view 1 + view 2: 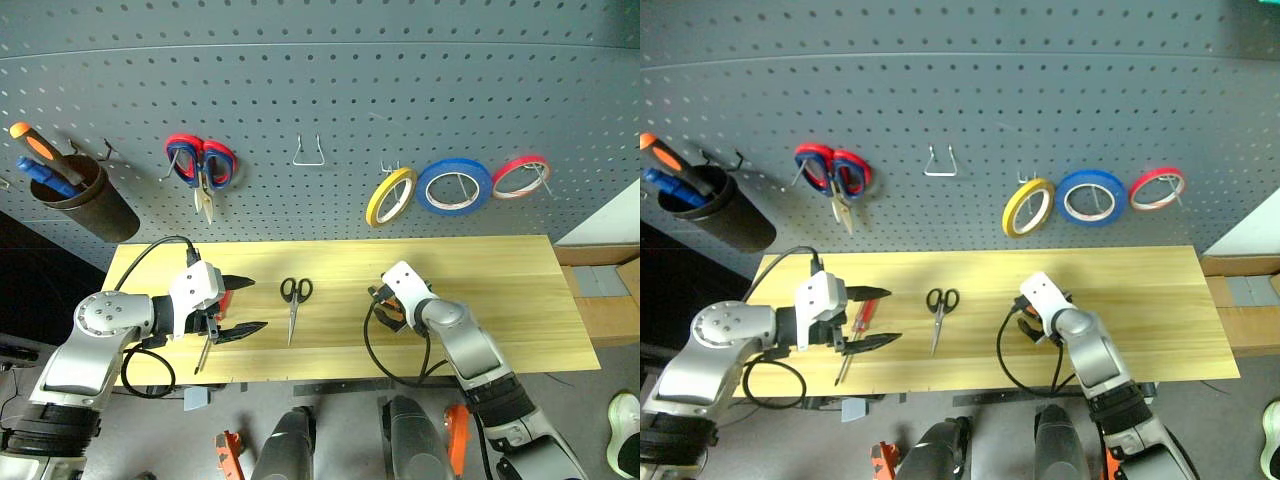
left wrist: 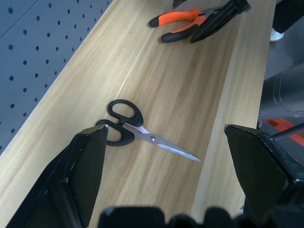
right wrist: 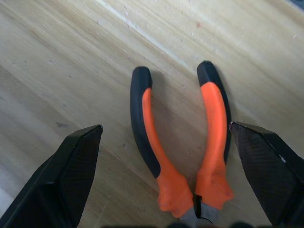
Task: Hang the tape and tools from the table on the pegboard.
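The yellow tape (image 1: 390, 196) hangs from a hook on the pegboard (image 1: 400, 80). On the table (image 1: 500, 290) the black-handled scissors (image 1: 294, 300) lie at the middle, blades toward the front edge. The red-handled screwdriver (image 1: 861, 320) lies at the left, partly under my left gripper (image 1: 257, 303), which hovers open beside it and faces the scissors (image 2: 137, 130). My right gripper (image 3: 165, 126) is open and low over the orange-and-black pliers (image 3: 180, 142). Its fingers straddle both handles without touching them.
Blue tape (image 1: 453, 186) and red tape (image 1: 520, 176) hang right of the yellow roll. Red-and-blue scissors (image 1: 202, 165) hang at the left, an empty wire hook (image 1: 308, 152) at the middle. A dark cup (image 1: 85, 200) holds orange-and-blue screwdrivers.
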You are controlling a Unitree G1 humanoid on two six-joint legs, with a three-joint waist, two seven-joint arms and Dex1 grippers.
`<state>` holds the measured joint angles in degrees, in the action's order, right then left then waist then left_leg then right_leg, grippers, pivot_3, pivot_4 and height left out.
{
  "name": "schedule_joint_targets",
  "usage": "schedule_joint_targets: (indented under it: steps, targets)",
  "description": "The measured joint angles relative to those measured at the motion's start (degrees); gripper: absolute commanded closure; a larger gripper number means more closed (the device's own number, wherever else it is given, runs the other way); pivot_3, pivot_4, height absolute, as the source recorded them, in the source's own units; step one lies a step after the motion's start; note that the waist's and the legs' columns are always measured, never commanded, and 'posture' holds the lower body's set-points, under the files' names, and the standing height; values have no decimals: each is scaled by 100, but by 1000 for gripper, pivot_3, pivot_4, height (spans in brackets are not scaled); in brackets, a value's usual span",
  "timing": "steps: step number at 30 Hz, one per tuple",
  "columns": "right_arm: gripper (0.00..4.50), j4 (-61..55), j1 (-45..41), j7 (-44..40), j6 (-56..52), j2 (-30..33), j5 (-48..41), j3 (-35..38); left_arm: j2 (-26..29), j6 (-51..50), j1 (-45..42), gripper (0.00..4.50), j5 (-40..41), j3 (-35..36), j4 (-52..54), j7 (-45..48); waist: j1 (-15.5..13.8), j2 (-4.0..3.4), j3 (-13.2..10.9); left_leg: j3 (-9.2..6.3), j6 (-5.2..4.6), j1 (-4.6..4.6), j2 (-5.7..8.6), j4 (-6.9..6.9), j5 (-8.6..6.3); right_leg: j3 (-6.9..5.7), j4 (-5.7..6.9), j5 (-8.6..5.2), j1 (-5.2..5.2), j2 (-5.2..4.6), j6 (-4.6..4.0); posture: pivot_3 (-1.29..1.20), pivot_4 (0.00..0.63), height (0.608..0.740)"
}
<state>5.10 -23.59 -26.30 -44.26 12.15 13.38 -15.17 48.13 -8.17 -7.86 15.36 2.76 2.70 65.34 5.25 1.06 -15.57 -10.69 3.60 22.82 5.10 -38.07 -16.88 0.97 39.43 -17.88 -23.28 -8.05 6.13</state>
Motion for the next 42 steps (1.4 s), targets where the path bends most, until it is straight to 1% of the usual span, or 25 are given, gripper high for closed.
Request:
schedule_joint_targets:
  steps: [5,8,11,12,17,20,23,24,26,30,33,38,42]
  targets:
    - [46,544,-245,11,116,28,-188,106,-8,-4,44,289,0,0,24,-86,3,0,0,1,0,-1,-1,0,0,1,0,0,0,0,0,-65,275,740]
    - [615,639,-289,13,133,27,-299,142,-10,-4,71,289,1,0,89,-105,3,0,0,0,0,0,-1,0,0,0,1,0,0,0,0,-67,272,740]
    - [1577,646,-285,13,134,31,-353,140,-20,-4,85,289,1,0,124,-119,2,0,0,0,0,-1,-1,-1,0,1,1,0,0,0,0,-69,269,740]
    - [1714,646,-284,12,134,38,-361,139,-22,-4,86,289,2,0,124,-127,1,0,1,0,0,-1,-1,-1,0,1,2,0,0,0,0,-70,268,740]
    - [1714,556,-208,37,165,74,-367,97,-160,-125,108,289,101,22,125,-278,-5,1,3,0,0,-1,0,-2,0,1,2,0,0,0,0,-71,268,740]
    - [1714,319,-95,123,90,-24,-393,92,-284,-405,173,289,335,215,146,-445,14,1,3,0,0,1,-2,-1,0,2,7,0,-5,0,0,-70,271,740]
    - [1714,-359,-3,154,-120,-177,-529,92,-334,-721,303,289,624,473,233,-606,64,1,2,1,0,4,-4,-1,0,5,10,0,-11,0,0,-64,273,740]
    - [1714,-743,0,160,-256,-241,-578,94,-343,-853,347,289,742,581,319,-652,73,1,2,0,0,4,-7,-1,0,6,11,0,-11,0,0,-61,273,740]
    - [1714,-1491,6,175,-565,-373,-688,99,-354,-1047,437,289,937,755,485,-758,78,1,2,1,0,3,-47,-1,0,5,10,0,-11,2,0,-60,274,740]
    - [1714,-2962,62,303,-1342,-784,-1008,91,-482,-1411,642,289,1298,1168,767,-1061,79,1,2,1,1,3,-67,2,0,3,8,5,-12,19,-9,-59,275,740]
    - [1714,-3684,13,426,-1776,-992,-1166,43,-542,-1568,783,289,1474,1368,966,-1248,66,1,2,-1,1,1,-68,2,0,2,7,7,-13,21,-13,-54,273,740]
    - [1714,-3999,-268,548,-1916,-1115,-1405,36,-557,-1669,1042,289,1612,1588,1192,-1351,35,0,2,2,12,-2,-78,3,6,3,7,17,-19,37,-29,-43,271,740]
    - [1714,-3995,-692,547,-1443,-1180,-1594,53,-555,-1631,1177,289,1610,1682,1261,-1330,7,0,2,2,22,-2,-79,11,12,-2,4,23,-23,55,-40,-37,269,740]
